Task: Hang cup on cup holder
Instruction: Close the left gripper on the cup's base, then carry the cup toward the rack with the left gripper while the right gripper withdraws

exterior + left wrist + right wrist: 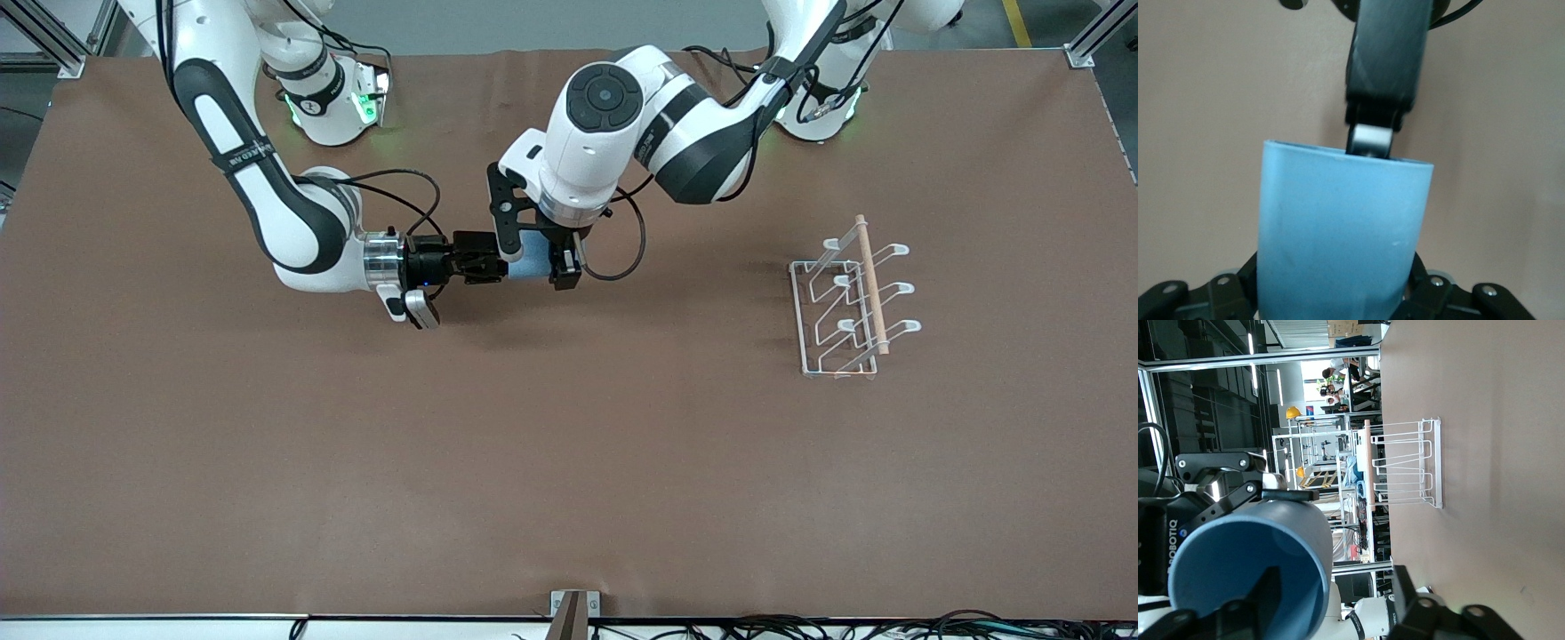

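Handover in mid-air over the middle of the tabletop (267, 498), toward the edge where the arm bases stand. Left end effector (558, 258) is clamped shut on the light-blue cup (529, 263), which lies sideways above the surface, rim toward the right arm. Right end effector (484, 267) sits at the cup's mouth with fingers parted, one finger (1371, 137) reaching just inside the rim (right wrist view looks straight into the open cup (1248, 577)). It does not appear to be gripping. The white wire cup holder (849, 307) stands well apart, on the left arm's side of the tabletop, prongs empty, wooden rod (871, 283) on top. Risks, as I judge them: if the right finger drags the rim while withdrawing, the cup may twist in the left grip; a tapered, smooth wall could slip; a skewed cup would then miss a prong.
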You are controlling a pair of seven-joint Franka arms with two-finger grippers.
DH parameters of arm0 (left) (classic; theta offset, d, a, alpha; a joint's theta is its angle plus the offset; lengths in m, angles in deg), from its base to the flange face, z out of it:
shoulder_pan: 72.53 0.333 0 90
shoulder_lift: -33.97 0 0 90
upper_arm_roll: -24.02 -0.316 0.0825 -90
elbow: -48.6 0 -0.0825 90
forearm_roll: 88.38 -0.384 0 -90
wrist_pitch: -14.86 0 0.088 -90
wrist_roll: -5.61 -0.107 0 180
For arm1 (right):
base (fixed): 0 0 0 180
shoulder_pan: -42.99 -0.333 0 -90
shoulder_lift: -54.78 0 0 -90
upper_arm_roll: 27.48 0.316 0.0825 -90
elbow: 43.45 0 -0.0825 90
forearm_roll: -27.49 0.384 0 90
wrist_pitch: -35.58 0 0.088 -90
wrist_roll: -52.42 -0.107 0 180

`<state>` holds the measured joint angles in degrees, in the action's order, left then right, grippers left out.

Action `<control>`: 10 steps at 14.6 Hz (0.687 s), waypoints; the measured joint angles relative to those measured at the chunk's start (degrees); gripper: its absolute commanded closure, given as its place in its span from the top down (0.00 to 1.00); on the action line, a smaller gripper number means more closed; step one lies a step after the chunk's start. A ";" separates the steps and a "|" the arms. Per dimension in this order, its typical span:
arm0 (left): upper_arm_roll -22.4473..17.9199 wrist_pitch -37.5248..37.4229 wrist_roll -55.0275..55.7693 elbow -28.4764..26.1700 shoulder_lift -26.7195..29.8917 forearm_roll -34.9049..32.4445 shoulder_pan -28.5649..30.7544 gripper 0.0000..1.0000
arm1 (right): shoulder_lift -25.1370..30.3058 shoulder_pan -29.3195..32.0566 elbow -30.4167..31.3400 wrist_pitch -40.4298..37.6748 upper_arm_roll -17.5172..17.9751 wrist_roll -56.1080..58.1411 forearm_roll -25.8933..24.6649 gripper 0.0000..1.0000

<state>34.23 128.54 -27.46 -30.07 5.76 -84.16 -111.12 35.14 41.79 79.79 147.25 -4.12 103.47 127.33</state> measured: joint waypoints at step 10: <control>-2.13 -12.12 0.06 0.58 2.22 -12.21 0.69 0.00 | 2.24 5.60 -1.19 -2.35 -6.23 -0.53 -11.97 1.00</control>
<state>32.11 116.42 -27.40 -29.50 7.98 -96.37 -110.43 37.38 47.40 78.60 144.91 -10.35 102.94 115.36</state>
